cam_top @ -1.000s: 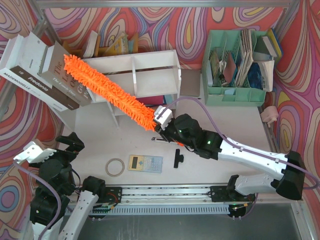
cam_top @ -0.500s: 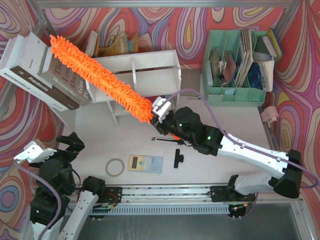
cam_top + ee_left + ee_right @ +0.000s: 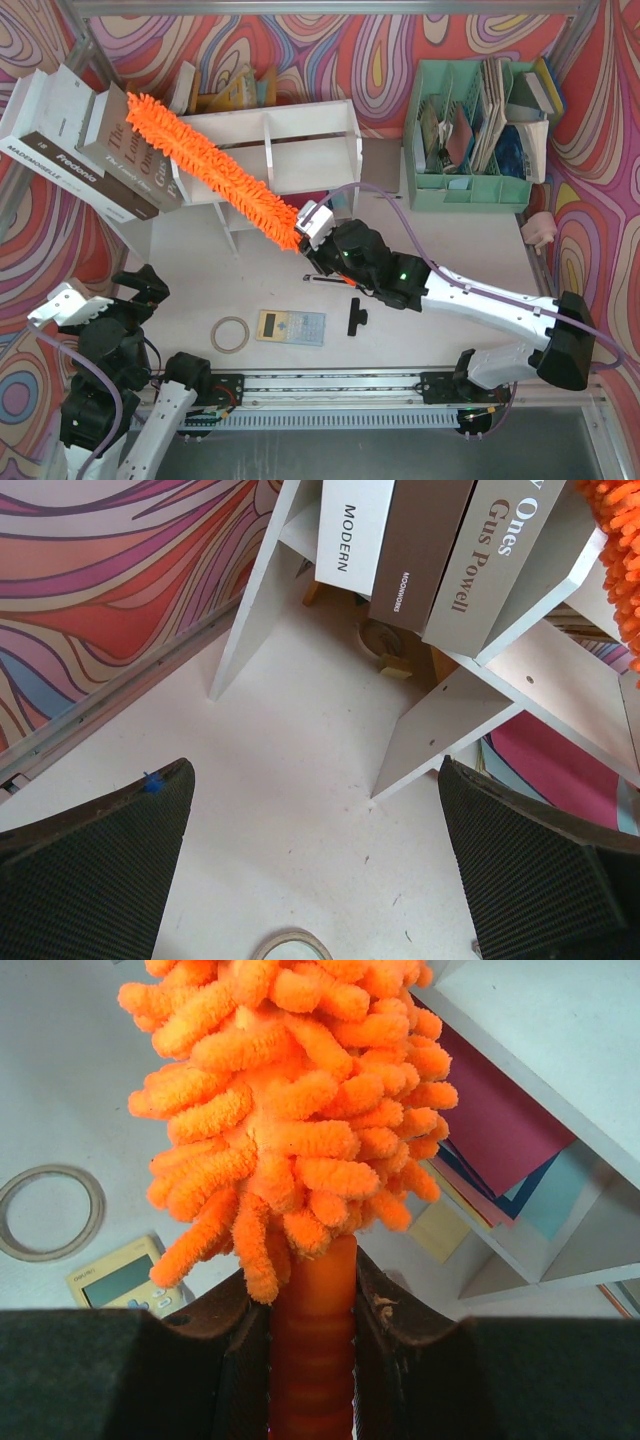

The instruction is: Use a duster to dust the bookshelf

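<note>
The long orange fluffy duster [image 3: 205,165] lies slantwise across the left part of the white bookshelf [image 3: 300,135], its tip near the leaning books. My right gripper [image 3: 312,232] is shut on the duster's orange handle; in the right wrist view the ribbed handle [image 3: 312,1340] sits clamped between both pads, the fluffy head [image 3: 290,1090] above. The shelf's lower tier with coloured folders [image 3: 500,1130] shows at right there. My left gripper [image 3: 315,865] is open and empty, low at the near left, over bare table; the duster's fluff [image 3: 615,550] shows at that view's top right.
Large books [image 3: 90,150] lean on the shelf's left end. A mint-green file organizer [image 3: 475,135] stands at the back right. A tape ring [image 3: 230,334], a calculator [image 3: 291,327] and a small black part [image 3: 356,319] lie on the near table.
The right gripper has shifted slightly left and the duster has swept back down across the shelf top, its tip moving right from the far left books.
</note>
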Robot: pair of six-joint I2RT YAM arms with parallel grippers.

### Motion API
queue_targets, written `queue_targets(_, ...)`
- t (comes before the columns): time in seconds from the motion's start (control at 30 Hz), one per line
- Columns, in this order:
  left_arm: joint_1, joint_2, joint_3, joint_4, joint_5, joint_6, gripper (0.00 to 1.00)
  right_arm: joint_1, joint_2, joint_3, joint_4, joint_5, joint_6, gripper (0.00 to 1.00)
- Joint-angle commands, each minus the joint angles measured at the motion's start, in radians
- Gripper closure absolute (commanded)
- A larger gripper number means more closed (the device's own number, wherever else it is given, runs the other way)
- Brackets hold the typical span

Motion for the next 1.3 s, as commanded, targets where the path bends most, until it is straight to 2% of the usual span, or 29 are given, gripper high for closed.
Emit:
queue_targets(0.0,-0.004,-0.003,-0.012,-0.005,0.008,0.002,0.01,0.000,-0.036,0.017,0.045,-0.017,0.008,1.00)
queue_targets(0.27,-0.004,-0.004,-0.012,-0.007,0.004,0.000,0.01,0.007,-0.133,-0.026,0.065,-0.152,0.012,1.00)
queue_targets(0.63,-0.004,0.002,-0.012,-0.004,0.010,0.002,0.02,0.019,-0.190,-0.186,0.033,-0.081,0.113,1.00)
queue_targets(1.0,-0.004,-0.001,-0.012,-0.007,0.008,0.002,0.01,0.053,-0.266,-0.146,0.026,-0.112,0.097,1.00)
queue_targets(1.27,-0.004,0.000,-0.013,-0.007,0.011,0.001,0.02,0.062,-0.270,-0.233,0.034,-0.092,0.164,1.00)
